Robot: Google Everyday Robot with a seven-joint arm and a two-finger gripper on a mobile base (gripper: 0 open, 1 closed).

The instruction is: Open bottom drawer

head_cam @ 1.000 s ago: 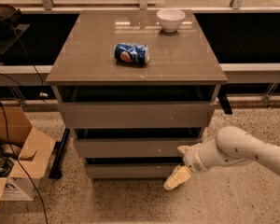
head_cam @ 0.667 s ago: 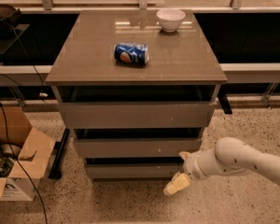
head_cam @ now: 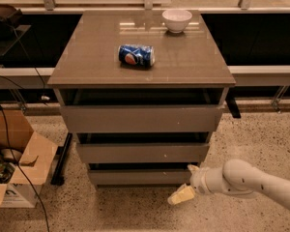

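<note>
The bottom drawer (head_cam: 135, 177) is seen pushed in at the foot of the cabinet (head_cam: 193, 64), while the gripper (head_cam: 187, 182) is held spread and empty just beside the drawer's right end, low over the floor (head_cam: 111, 211)

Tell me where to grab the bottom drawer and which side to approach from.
Probably the top edge of the front panel of the bottom drawer, from the front. The panel is flat and handleless; the dark gap under the middle drawer looks like the only place to hook behind. The gripper sits low by the panel's right end, so start there.
</note>
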